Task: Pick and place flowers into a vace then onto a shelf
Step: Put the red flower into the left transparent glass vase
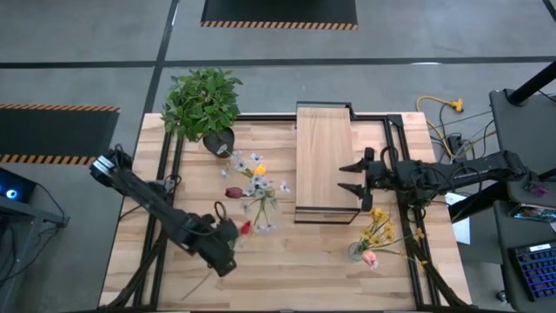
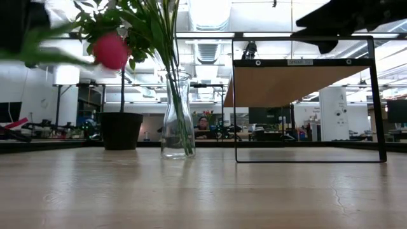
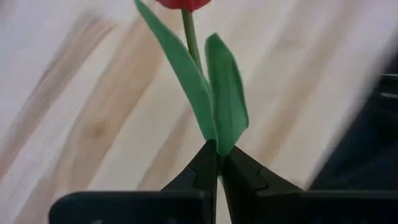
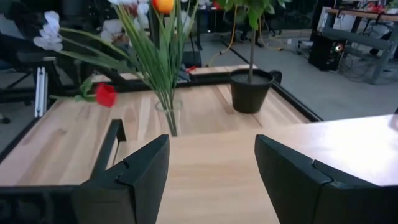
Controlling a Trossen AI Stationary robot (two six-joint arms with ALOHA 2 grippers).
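Note:
My left gripper [image 1: 229,231] hangs above the table's near left part and is shut on a red tulip [image 1: 246,228], a little to the near left of a clear glass vase [image 2: 177,114]. The vase stands on the table and holds several flowers [image 1: 258,187]. The tulip's bloom shows high in the low view [image 2: 111,51]. My right gripper [image 1: 343,176] is open and empty over the pale-wood shelf [image 1: 326,161]. Yellow blooms [image 1: 378,233] and a pink tulip [image 1: 371,258] stand in a second glass vase at the near right. My left gripper pinches the red tulip between its two fingers at the stem and the base of its two green leaves [image 3: 216,138], well below the bloom [image 3: 183,3]. The tulip is lifted clear of the table. Its bloom points toward the vase, and the stem's lower end [image 1: 204,278] trails toward the near left.
A bushy green potted plant [image 1: 204,104] in a black pot stands at the far left, close behind the vase. The shelf's black frame [image 2: 375,102] stands at mid table. Black rails run along the table's left and right sides. Bare wood lies along the near edge [image 1: 295,269].

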